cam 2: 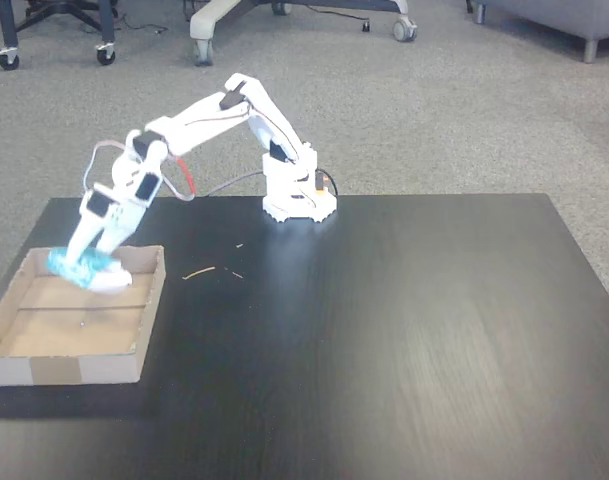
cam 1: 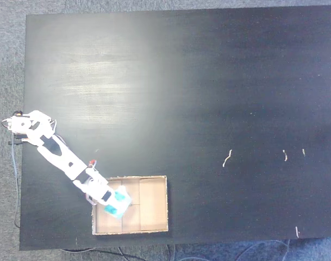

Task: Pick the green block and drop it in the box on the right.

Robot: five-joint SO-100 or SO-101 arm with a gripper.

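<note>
The tan cardboard box [cam 1: 153, 205] sits at the table's left edge in a fixed view [cam 2: 66, 368] and at the bottom edge in the top-down fixed view. My white gripper [cam 1: 117, 203] reaches over the box's left part, shut on the teal-green block [cam 1: 122, 196]. From the side, the gripper [cam 2: 92, 268] holds the block [cam 2: 72, 264] just above the box floor, near the far wall. Whether the block touches the floor is unclear, and the fingers cover part of it.
The arm's base [cam 2: 297, 196] stands at the table's far edge. A few pale scraps [cam 1: 226, 158] lie on the black table [cam 1: 208, 81]. Chair wheels [cam 2: 104, 52] stand on the carpet beyond. Cables [cam 1: 14, 163] hang by the table's left edge.
</note>
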